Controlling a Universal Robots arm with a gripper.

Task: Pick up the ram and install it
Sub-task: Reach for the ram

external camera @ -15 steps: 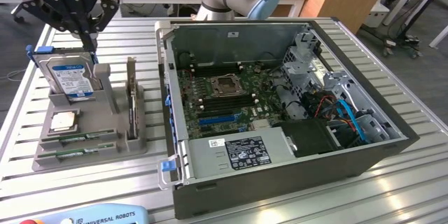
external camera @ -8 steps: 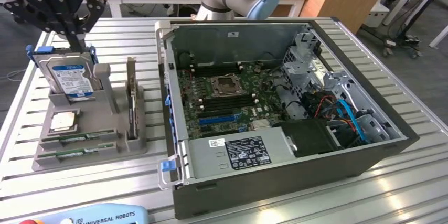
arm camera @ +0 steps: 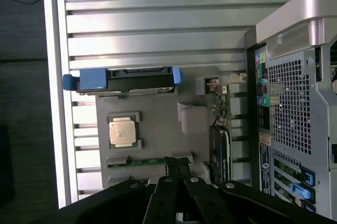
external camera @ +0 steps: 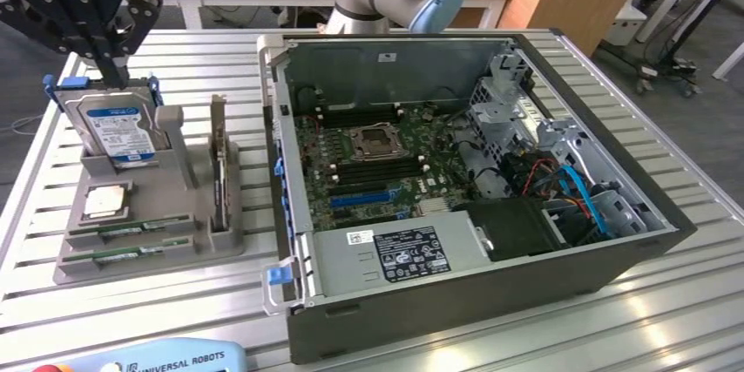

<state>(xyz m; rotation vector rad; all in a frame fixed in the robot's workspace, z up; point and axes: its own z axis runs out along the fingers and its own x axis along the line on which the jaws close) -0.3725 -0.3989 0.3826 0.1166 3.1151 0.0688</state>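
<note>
Two ram sticks lie in slots at the front of the grey holder: one ram and a second ram beside it, both thin green boards. In the wrist view a green ram sits in its slot just beside the fingertips. My gripper hangs high over the back of the holder, above the hard drive, shut with nothing between its fingers. The wrist view shows the gripper as two black fingers pressed together.
The holder also carries a square silver processor and an upright card. The open computer case stands at the exterior view's right, its motherboard exposed. A teach pendant lies at the front edge.
</note>
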